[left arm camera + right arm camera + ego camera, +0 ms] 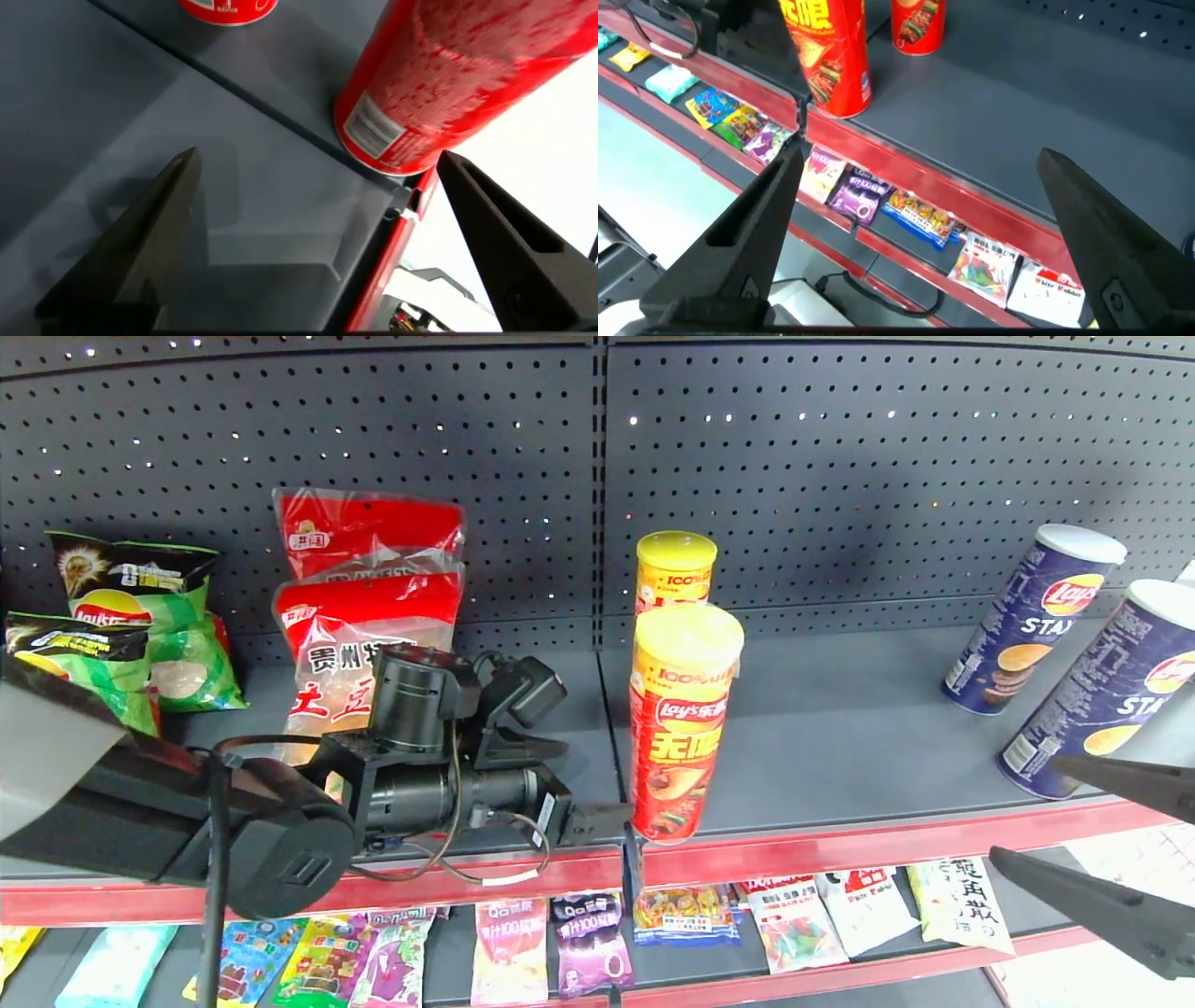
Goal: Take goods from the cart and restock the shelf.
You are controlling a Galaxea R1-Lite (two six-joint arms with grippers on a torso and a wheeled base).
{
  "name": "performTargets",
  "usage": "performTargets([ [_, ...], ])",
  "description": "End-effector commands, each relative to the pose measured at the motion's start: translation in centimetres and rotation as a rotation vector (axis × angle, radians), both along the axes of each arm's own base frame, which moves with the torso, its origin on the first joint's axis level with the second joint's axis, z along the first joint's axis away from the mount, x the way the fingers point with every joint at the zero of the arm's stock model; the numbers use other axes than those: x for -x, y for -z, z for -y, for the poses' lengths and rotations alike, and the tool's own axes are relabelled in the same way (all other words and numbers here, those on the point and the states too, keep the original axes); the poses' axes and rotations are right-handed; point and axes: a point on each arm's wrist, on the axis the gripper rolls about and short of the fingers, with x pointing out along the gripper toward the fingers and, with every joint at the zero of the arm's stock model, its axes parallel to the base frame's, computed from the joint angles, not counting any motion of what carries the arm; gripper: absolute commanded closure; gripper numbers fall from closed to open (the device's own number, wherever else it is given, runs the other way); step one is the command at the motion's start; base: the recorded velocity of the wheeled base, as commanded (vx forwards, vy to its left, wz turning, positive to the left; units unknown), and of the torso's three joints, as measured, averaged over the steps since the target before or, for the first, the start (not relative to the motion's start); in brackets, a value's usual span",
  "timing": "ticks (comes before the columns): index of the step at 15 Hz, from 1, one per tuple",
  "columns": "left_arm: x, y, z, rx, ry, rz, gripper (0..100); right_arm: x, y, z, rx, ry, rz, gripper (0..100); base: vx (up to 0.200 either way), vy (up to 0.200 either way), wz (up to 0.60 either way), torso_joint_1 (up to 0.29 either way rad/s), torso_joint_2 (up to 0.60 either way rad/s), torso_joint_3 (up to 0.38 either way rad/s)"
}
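A red chip can with a yellow lid [686,728] stands upright at the front edge of the grey shelf [840,728]; a second one [674,569] stands behind it. My left gripper [627,845] hangs open at the shelf's red front lip, just left of the front can's base and not touching it. From the left wrist, the open gripper [318,159] has nothing between its fingers and the front can [439,75] lies just beyond them. My right gripper [1022,807] is open and empty in front of the shelf's right part. In the right wrist view the gripper [920,154] faces the shelf, with the can [827,47] farther off.
Two blue chip cans [1032,616] [1102,691] stand at the shelf's right end. Red snack bags [364,607] and green chip bags [131,616] fill the left part. Bare shelf lies between the red and blue cans. Small packets [681,915] lie on the lower shelf.
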Motion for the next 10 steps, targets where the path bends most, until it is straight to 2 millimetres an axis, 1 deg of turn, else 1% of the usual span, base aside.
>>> performTargets([
  [1,-0.3,0.5,0.1,-0.008,-0.004,-0.012,0,-0.2,-0.2,-0.1,0.001,0.000,0.000,0,0.000,0.000,0.00,0.000,0.00,0.000],
  [5,-0.9,0.9,-0.5,-0.039,-0.003,0.018,0,-0.2,-0.2,-0.1,-0.014,0.004,-0.010,0,0.000,0.000,0.00,0.000,0.00,0.000],
  [10,-1.4,0.7,0.0,-0.032,0.002,0.032,0,-0.3,-0.1,-0.1,-0.012,0.006,-0.015,0,0.000,0.000,0.00,0.000,0.00,0.000],
])
